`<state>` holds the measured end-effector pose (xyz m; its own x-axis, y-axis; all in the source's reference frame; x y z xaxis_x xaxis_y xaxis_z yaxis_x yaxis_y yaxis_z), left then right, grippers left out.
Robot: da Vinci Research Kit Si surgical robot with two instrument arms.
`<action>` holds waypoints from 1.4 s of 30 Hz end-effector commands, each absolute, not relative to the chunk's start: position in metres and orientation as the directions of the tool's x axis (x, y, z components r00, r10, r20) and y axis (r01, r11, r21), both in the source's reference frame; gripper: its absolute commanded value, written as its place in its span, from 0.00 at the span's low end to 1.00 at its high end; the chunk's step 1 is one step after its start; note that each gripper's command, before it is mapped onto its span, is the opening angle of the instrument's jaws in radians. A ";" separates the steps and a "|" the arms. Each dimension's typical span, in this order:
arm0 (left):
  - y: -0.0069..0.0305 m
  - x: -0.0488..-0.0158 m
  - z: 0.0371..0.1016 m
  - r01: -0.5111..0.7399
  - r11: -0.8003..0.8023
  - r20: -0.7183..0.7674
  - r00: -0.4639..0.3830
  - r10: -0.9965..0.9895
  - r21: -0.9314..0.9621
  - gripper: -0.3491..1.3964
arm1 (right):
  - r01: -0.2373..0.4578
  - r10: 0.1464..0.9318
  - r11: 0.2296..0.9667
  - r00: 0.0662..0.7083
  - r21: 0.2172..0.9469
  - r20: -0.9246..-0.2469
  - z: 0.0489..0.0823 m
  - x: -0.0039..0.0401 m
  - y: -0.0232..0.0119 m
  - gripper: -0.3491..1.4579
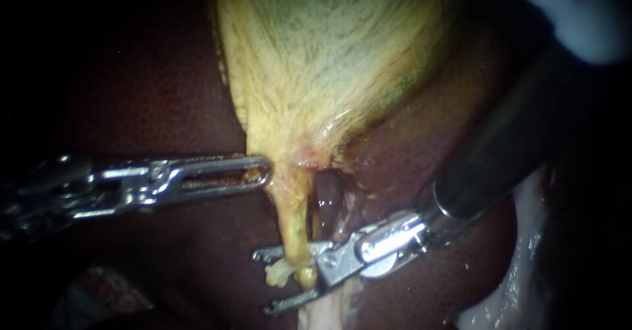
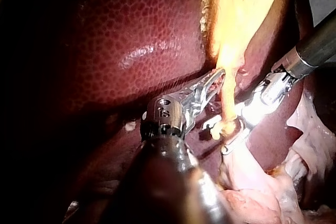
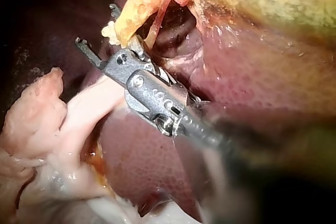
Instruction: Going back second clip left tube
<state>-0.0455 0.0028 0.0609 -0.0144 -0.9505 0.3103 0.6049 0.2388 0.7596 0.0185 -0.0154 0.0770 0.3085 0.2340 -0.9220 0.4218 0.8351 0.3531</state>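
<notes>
Endoscope view: the left tube (image 1: 294, 221) hangs from the neck of the gallbladder (image 1: 329, 60) as a yellow stalk, with a thinner second tube (image 1: 315, 219) just beside it on the right instrument's side. The right instrument (image 1: 263, 282) has its end effector released, with a clear gap between its two halves. The lower end of the left tube sits in that gap, and no contact from both sides is seen. Judgement: this open stance suits drawing the end effector back off the tube without dragging it. No clip can be made out on the left tube; its knobbly lower end hides the spot. The left instrument (image 1: 263, 172) lies clenched with its tip holding the top of the left tube, apparently to steady the stalk and keep it presented. Around the left tube, dark liver (image 1: 151, 93) lies behind it on both sides, and pale loose tissue (image 1: 526, 251) lies well beyond the right instrument's shaft. Obstruction risk, as judged: the second tube lies close to the retreat path, and the lower half of the end effector sits under the left tube's end, where it could snag
</notes>
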 end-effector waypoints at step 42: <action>0.0030 -0.0462 0.0622 0.610 0.240 0.312 -0.012 -0.950 0.755 0.00 | 0.264 0.195 0.923 0.304 0.279 -0.932 0.0680 0.0014 -0.0046 0.52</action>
<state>-0.0464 0.0030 0.0624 -0.0126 -0.9497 0.3129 0.6083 0.2411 0.7562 0.0013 -0.0046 0.0679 0.3037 0.1945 -0.9327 0.2646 0.9232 0.2787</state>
